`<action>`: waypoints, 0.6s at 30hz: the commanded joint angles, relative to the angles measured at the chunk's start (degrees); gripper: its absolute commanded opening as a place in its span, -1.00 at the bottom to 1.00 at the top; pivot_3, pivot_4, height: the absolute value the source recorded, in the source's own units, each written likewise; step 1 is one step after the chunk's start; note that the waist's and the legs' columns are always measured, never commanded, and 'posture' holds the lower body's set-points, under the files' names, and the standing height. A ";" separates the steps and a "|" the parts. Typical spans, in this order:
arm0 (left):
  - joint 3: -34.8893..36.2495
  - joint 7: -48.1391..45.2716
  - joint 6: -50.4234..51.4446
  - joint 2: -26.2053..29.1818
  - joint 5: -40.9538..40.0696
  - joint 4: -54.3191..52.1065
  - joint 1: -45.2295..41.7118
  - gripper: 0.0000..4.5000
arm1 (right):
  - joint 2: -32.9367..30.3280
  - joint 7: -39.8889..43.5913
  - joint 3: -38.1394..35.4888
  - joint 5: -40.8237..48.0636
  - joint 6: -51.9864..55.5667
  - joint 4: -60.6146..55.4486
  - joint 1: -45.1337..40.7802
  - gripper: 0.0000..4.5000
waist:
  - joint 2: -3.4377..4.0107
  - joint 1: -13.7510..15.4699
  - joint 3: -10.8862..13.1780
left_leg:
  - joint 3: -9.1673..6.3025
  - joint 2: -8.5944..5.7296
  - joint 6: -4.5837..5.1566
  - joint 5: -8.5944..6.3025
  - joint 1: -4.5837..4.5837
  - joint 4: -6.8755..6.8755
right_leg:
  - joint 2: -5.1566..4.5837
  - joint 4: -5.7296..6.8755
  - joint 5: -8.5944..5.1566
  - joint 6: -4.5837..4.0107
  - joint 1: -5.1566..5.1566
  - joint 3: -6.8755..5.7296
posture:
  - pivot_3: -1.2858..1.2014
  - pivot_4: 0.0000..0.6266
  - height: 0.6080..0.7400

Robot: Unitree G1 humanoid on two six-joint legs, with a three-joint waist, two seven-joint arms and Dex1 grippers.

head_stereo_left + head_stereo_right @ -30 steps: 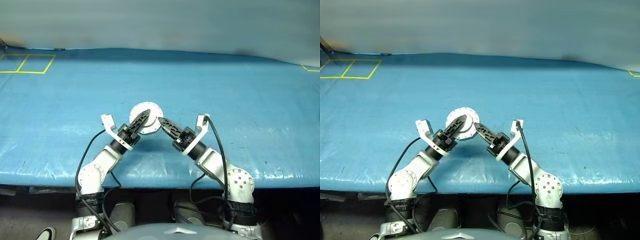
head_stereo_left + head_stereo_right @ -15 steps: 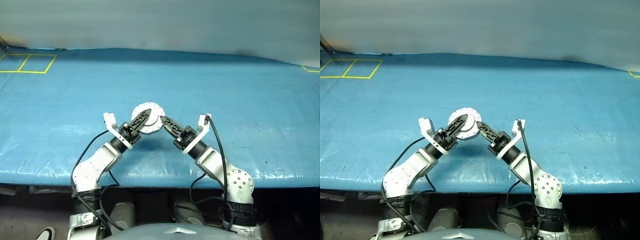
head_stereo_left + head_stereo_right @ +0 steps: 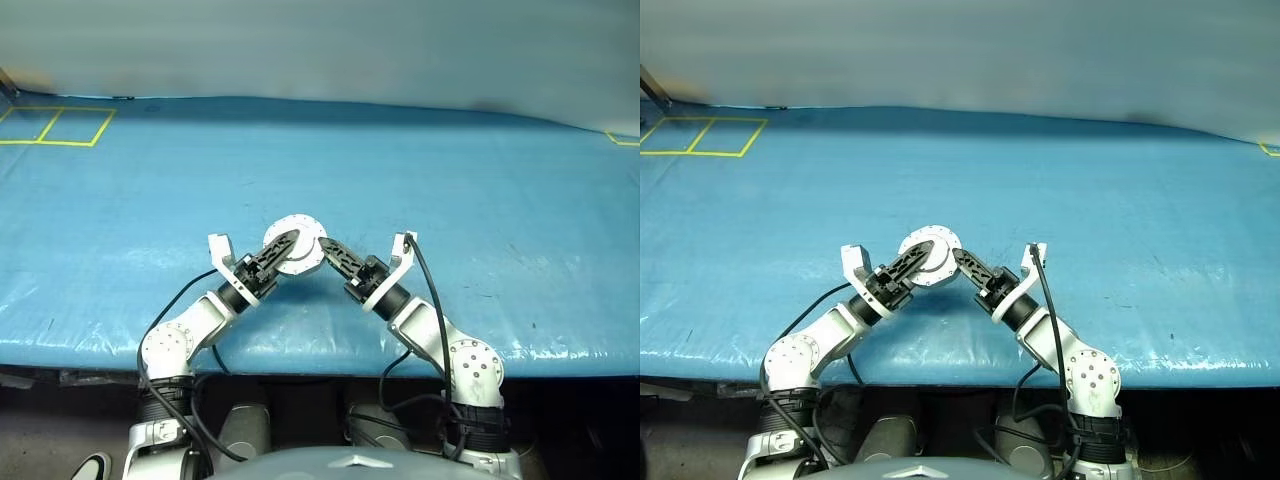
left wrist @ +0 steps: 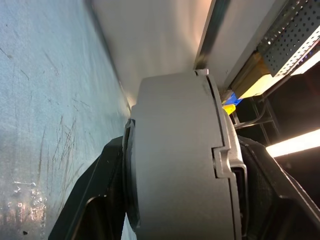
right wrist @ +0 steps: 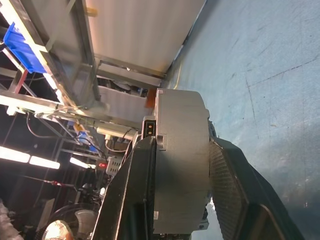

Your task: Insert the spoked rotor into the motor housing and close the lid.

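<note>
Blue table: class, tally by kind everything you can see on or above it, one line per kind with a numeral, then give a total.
Round grey motor assembly, held between both grippers: 1
Robot grippers, left gripper and right gripper: 2
Yellow taped squares on the blue table: 2
Total: 5

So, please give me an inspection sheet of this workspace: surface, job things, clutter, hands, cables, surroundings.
Surface: blue table cover, wrinkled, with yellow tape squares at the far left corner.
Job's things: closed grey motor assembly, lid side up, held on edge between both hands; rotor hidden.
Clutter: nothing seen.
Hands: left hand and right hand each clamp the assembly across its thickness, from opposite sides.
Cables: black cables loop along both forearms.
Surroundings: pale wall behind the table; metal racks with a blue bin.
</note>
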 commanded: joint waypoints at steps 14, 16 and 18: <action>0.23 -15.48 -8.19 2.53 13.63 14.55 -7.57 0.08 | 1.25 1.89 -0.11 -0.96 -0.55 -2.80 -2.40 0.41 | 0.00 0.14 0.00 | 0.00 -0.01 0.00 0.00 -0.03 0.01 | -0.03 0.01 0.02 0.03 -0.02 -0.01 | 0.03 -0.52 1.00; 1.33 -15.23 -9.13 2.36 13.77 14.38 -8.37 0.08 | 1.28 1.66 -0.26 -1.35 -0.37 -2.68 -2.48 0.41 | 0.00 -0.10 0.00 | 0.01 0.00 0.00 0.00 -0.02 0.01 | -0.02 0.01 0.00 0.05 -0.03 0.01 | 0.03 -0.52 1.00; 2.76 -14.57 -10.19 1.98 13.52 12.83 -8.88 0.07 | 1.26 1.45 -0.33 -1.55 -0.31 -2.56 -2.51 0.41 | 0.01 -0.55 0.01 | 0.04 0.01 0.00 0.00 0.00 -0.02 | -0.01 0.02 0.01 0.04 -0.03 0.04 | 0.03 -0.52 1.00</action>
